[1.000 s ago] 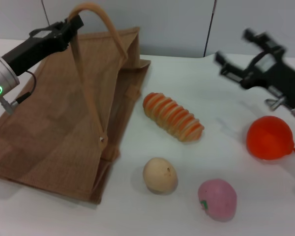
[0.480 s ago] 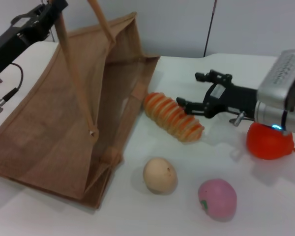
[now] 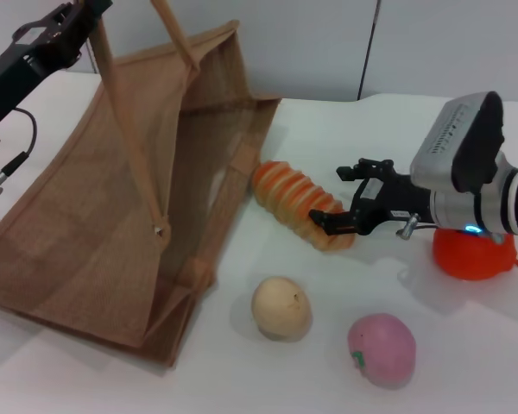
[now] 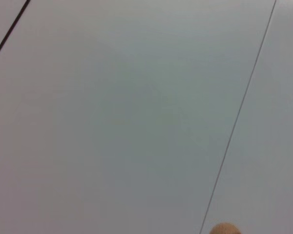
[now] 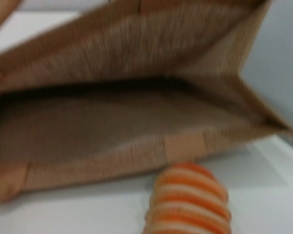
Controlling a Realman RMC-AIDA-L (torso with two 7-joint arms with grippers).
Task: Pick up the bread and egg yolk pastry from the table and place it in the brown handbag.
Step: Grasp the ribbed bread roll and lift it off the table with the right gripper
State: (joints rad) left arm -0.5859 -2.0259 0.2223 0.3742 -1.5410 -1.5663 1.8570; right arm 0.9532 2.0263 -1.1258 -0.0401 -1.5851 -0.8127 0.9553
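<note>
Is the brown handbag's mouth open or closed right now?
Open: the left hand holds one handle up, and the brown handbag gapes toward the bread.

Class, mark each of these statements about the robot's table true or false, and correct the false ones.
1. The left gripper holds up a handle of the brown handbag, so the bag's mouth gapes open. True.
2. The bread is already inside the bag. False: it lies on the table beside the bag's open mouth.
3. The right gripper is open at the end of the bread farthest from the bag. True.
4. The egg yolk pastry is gripped by the right arm. False: it sits untouched on the table, next to a pink ball.
5. The orange fruit sits partly behind the right arm. True.
</note>
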